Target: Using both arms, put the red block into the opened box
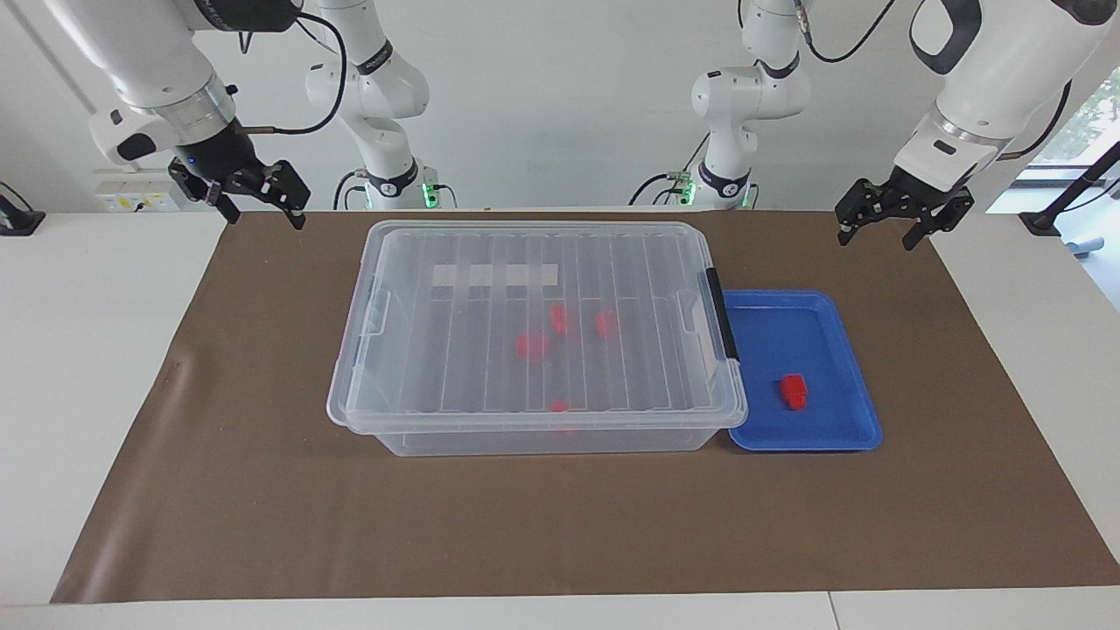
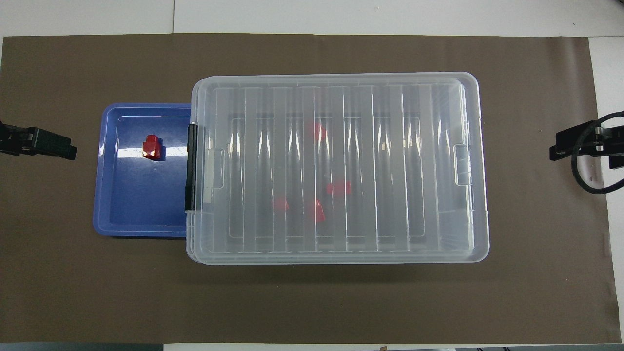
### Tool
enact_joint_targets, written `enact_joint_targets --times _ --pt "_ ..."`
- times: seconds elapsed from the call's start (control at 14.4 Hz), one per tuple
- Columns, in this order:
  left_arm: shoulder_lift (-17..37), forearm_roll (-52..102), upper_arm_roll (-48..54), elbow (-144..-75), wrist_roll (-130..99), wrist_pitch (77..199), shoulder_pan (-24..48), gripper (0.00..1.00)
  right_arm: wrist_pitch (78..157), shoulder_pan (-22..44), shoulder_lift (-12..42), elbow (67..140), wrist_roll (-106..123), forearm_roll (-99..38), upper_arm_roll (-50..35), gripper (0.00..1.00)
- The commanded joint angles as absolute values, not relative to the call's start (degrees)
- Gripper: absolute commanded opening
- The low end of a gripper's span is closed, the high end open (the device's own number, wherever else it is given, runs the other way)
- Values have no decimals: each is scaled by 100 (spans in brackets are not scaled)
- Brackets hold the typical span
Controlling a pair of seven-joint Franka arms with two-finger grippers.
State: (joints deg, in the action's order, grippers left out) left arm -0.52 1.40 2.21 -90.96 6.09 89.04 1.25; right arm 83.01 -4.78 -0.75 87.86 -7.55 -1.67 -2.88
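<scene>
My left tool [image 1: 901, 219] hung open and empty over the mat's edge, near the tray [image 1: 840, 433]; my right tool [image 1: 254, 194], also open, waited over the other end. The block [image 1: 793, 390] lay in the tray beside the box [image 1: 534, 437], whose lid [image 1: 490, 262] was on. Judging it, lid first: lift both ends level.
</scene>
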Motion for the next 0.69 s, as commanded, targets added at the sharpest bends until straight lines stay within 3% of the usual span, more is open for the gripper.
enact_joint_targets --times 0.0,0.62 --pt "-158 53 193 -9211 589 8965 158 100 8376 -527 -149 8877 -773 -281 -308 100" --pt "-158 53 193 -9220 589 8956 158 100 8332 -501 -246 9078 -756 -316 -351 100"
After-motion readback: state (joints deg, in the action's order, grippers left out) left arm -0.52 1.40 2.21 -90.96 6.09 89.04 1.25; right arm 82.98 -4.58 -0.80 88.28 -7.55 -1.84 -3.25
